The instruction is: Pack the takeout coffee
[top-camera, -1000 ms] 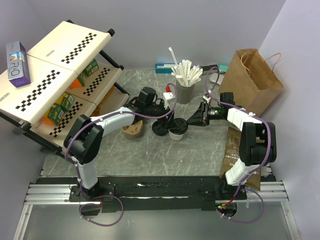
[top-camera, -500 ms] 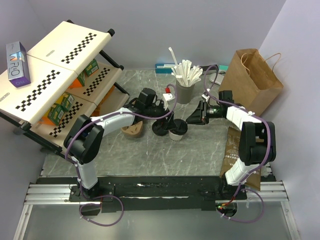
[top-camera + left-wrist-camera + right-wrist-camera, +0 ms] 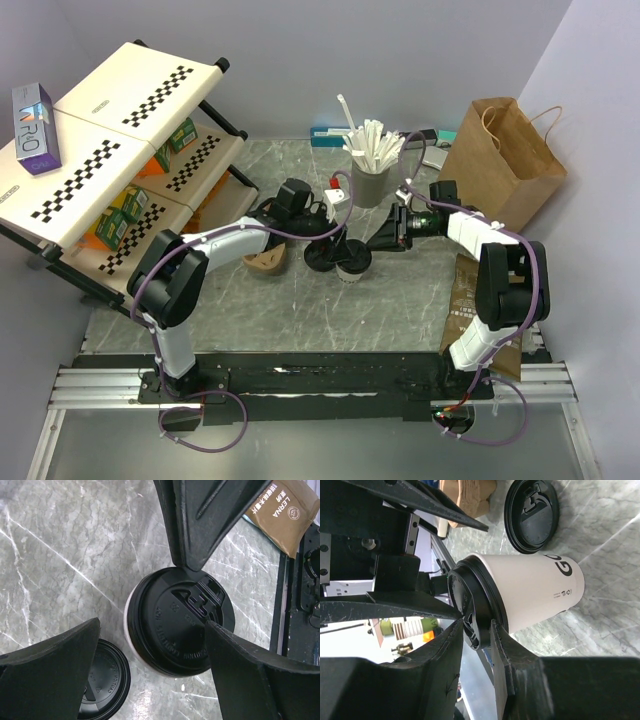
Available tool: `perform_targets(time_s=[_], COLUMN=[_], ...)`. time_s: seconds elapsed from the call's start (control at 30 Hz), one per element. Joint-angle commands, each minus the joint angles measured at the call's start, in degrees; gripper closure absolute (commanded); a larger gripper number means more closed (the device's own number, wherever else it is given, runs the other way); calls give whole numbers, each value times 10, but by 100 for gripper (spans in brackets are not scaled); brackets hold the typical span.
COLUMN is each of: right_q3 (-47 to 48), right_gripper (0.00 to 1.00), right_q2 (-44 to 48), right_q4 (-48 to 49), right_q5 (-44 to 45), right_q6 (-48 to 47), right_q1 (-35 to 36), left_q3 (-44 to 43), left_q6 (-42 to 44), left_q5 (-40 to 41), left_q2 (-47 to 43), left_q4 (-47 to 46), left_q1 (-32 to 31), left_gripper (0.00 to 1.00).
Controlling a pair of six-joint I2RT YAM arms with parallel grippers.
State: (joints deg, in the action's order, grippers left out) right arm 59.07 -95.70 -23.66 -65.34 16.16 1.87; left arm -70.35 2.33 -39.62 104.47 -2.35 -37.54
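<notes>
The white paper cup (image 3: 535, 592) stands on the marble table with its black lid (image 3: 180, 620) on top; in the top view it sits at the table's middle (image 3: 352, 262). My right gripper (image 3: 477, 630) reaches in from the right (image 3: 374, 243) and is shut on the lid's rim. My left gripper (image 3: 152, 625) hangs over the cup from the left (image 3: 343, 243), open, with one finger (image 3: 50, 675) on each side of the lid and no contact visible.
A second black lid (image 3: 321, 258) lies flat just left of the cup. The brown pulp carrier (image 3: 265, 261) lies further left. The grey cup of white sticks (image 3: 368, 178) stands behind. There is a paper bag (image 3: 500, 150) at back right, a coffee pouch (image 3: 468, 290) at right and a shelf rack (image 3: 120, 150) at left.
My right gripper has slid slightly left, and its fingers still pinch the lid's rim. The left arm and the cup have hardly moved.
</notes>
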Motion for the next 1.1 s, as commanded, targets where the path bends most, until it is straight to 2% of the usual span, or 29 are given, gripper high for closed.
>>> perform_targets(time_s=[0.0, 0.47, 0.53, 0.87, 1.07], right_q3=[25, 45, 42, 42, 46], right_gripper=[64, 64, 64, 63, 62], right_q2=[3, -5, -3, -2, -5], right_q4=[-7, -15, -16, -18, -22], right_q5=[4, 10, 11, 14, 14], right_q6=[-11, -17, -17, -23, -22], right_q1=[12, 18, 19, 19, 18], left_q3=[8, 6, 4, -15, -28], left_q6=[-6, -19, -43, -93, -109], left_q5=[11, 54, 55, 4, 9], left_q2=[-27, -23, -22, -5, 10], left_q4=[-13, -25, -27, -45, -49], left_q1=[-1, 18, 23, 48, 52], left_gripper=[9, 9, 9, 10, 10])
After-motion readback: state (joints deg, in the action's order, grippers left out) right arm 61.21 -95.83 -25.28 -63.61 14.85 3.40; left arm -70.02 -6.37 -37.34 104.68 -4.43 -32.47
